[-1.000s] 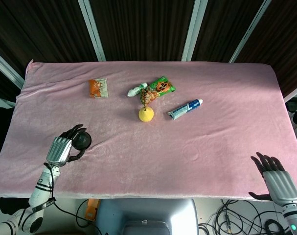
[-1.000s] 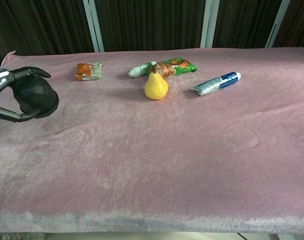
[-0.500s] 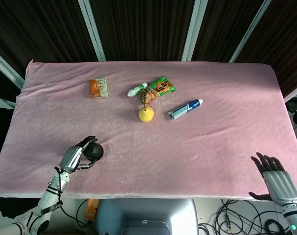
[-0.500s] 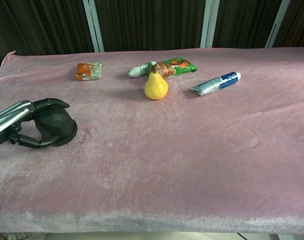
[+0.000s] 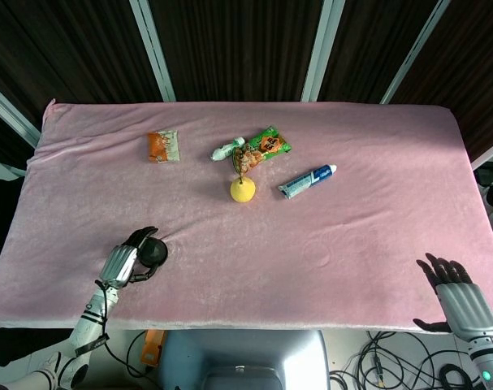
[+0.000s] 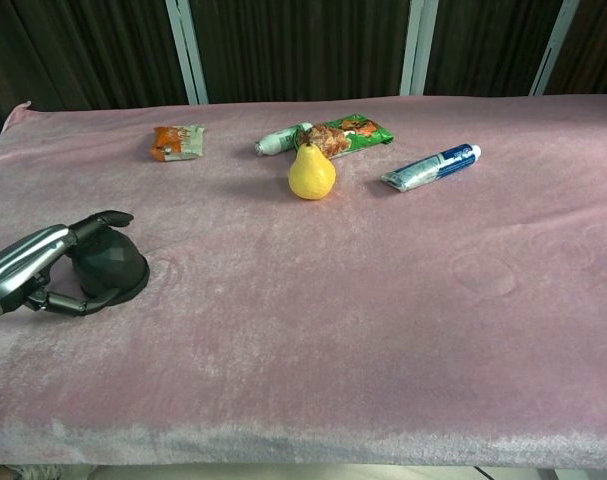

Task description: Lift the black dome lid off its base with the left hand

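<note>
The black dome lid (image 6: 110, 268) sits low on the pink cloth at the near left, with a wider black rim at its foot; it is also in the head view (image 5: 154, 252). My left hand (image 6: 41, 272) wraps it from the left, the fingers curled round its far side and the thumb at its near side. From above, the left hand (image 5: 123, 263) lies close to the front edge. My right hand (image 5: 457, 296) hangs off the near right edge, fingers spread, holding nothing; the chest view does not show it.
A yellow pear (image 6: 311, 172) stands mid-table. Behind it lie a green snack bag (image 6: 349, 133) and a small white tube (image 6: 275, 142). An orange packet (image 6: 178, 141) is at the back left, a blue toothpaste tube (image 6: 431, 166) to the right.
My left hand has brought the dome lid down from the air onto the cloth, nearer the front edge and a little to the right. The right hand has not moved.
</note>
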Controlling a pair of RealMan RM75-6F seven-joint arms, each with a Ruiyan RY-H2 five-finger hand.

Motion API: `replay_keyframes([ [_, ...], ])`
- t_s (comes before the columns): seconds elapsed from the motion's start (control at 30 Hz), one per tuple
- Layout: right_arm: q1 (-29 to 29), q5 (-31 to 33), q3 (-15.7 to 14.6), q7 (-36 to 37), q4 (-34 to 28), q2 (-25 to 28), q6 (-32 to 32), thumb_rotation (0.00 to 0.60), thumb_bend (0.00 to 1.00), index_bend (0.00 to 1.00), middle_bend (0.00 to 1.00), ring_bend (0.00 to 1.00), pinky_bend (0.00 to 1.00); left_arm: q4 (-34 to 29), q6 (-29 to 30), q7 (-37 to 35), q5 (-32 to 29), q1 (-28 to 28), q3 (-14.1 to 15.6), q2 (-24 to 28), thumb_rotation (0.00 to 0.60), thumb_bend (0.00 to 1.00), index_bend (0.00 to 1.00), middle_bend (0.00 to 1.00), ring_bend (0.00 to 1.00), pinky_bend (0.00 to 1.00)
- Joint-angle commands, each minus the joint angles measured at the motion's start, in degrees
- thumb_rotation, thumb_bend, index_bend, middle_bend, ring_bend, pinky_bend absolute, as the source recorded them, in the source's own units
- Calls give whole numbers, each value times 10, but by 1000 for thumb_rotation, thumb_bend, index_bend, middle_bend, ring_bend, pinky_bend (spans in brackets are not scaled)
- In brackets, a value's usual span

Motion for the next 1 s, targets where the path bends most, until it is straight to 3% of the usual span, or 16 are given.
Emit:
replay_keyframes([
  [0.03, 0, 0, 0, 0, 0, 0, 1, 600, 101, 0, 0, 0, 179, -28, 3, 1, 4, 1, 2, 20, 600, 400, 82, 68, 42, 193],
  [0.33, 1, 0, -1, -2, 0, -1, -1, 600, 101, 0, 0, 0, 179, -121, 38, 42, 12, 9, -3, 68, 600, 394, 74, 51, 16, 190],
  [0.5, 1, 1, -1, -3, 0, -1, -2, 600, 101, 0, 0, 0, 179, -157, 56, 61, 13, 13, -9, 82, 600, 393, 128, 76, 38, 190],
  [0.8, 1, -1, -2, -2, 0, -1, 0, 600, 101, 0, 0, 0, 179, -157, 62, 84, 9, 17, -13, 77, 600, 394, 165, 108, 73, 191],
  [1.0, 0, -4, -4, 1, 0, 0, 2, 600, 101, 0, 0, 0, 179, -150, 87, 132, 2, 29, -22, 91, 600, 394, 295, 232, 213, 213],
])
